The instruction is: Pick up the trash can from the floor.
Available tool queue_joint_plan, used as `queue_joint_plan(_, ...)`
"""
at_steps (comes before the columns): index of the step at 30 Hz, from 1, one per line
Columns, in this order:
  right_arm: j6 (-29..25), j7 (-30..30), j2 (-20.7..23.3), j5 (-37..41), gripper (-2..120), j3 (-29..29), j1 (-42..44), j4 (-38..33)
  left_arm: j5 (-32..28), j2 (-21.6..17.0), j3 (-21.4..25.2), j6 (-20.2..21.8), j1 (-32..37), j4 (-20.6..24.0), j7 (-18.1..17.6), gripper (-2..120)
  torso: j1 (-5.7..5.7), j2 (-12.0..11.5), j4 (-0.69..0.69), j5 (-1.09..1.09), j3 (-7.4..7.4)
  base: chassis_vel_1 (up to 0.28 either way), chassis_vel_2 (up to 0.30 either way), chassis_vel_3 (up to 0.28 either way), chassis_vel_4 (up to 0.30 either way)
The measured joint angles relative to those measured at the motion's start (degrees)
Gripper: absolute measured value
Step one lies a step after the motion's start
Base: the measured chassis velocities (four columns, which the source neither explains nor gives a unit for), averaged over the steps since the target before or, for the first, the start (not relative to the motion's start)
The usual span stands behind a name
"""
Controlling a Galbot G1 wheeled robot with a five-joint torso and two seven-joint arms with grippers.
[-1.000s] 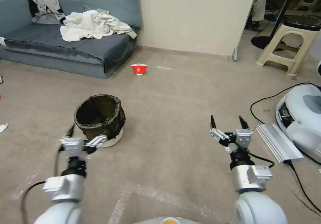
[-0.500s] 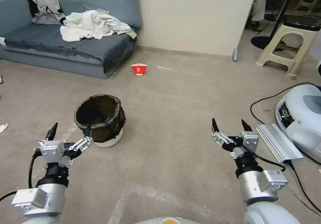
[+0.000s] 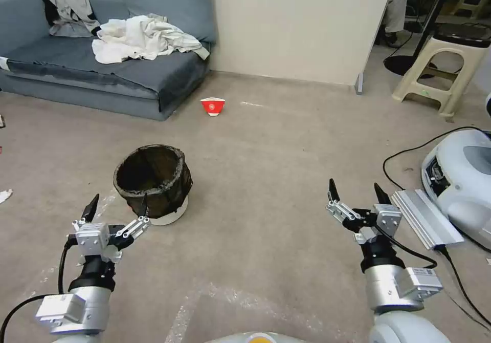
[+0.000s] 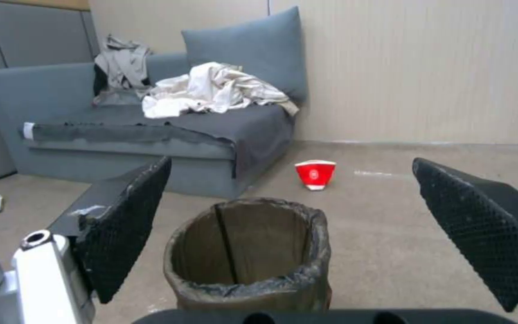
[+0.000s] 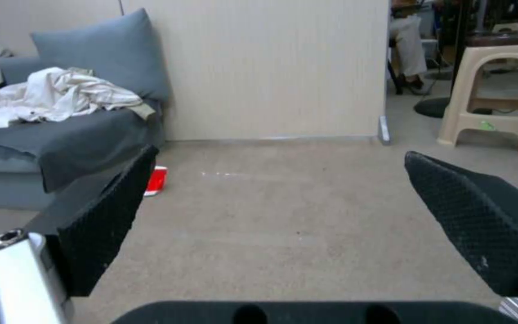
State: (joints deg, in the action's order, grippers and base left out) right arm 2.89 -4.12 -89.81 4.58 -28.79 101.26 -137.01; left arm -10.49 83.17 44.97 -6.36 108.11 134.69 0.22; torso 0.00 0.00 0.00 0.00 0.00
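Observation:
The trash can (image 3: 153,181), a small round bin with a white base and a crinkled dark liner folded over its rim, stands upright on the beige carpet floor (image 3: 266,179). My left gripper (image 3: 118,206) hovers open just in front of it, toward me, holding nothing. In the left wrist view the trash can (image 4: 250,256) sits straight ahead between the spread black fingers (image 4: 127,220). My right gripper (image 3: 356,193) hangs open over bare carpet well to the right of the can. The right wrist view looks across floor (image 5: 283,216) between its spread fingers (image 5: 106,220).
A red-and-white paper bowl (image 3: 212,106) lies beyond the can near a grey sofa (image 3: 102,71) piled with clothes. A white machine (image 3: 460,179), a grey panel (image 3: 424,217) and black cables lie at the right. A beige stool (image 3: 442,71) stands far right.
My left arm pulled back from the can's near side toward me and out to the left, then drifted back right a little. The right gripper drew back slightly. The can stayed put.

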Motion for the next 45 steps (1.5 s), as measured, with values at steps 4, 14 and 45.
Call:
queue_joint_plan(4,0.0,-0.4,0.0,-0.1,100,-0.2,-0.1,0.0,0.3,0.1,-0.2,-0.2,-0.5,-0.2,0.2,100,0.0,0.0,0.0,0.0,0.0,0.0,0.0,0.0,0.0)
queue_joint_plan(14,0.1,-0.4,0.1,-0.1,100,0.2,-1.3,1.1,0.5,1.0,0.1,-0.3,-0.2,0.2,0.3,100,0.0,0.0,0.01,0.0,0.0,0.048,0.046,0.052,0.054)
queue_joint_plan(45,0.2,0.5,-0.1,0.2,100,0.7,-1.3,1.1,0.4,0.6,1.0,-0.9,-0.6,0.4,0.0,100,0.0,0.0,0.0,0.0,0.0,0.025,0.062,0.072,0.026)
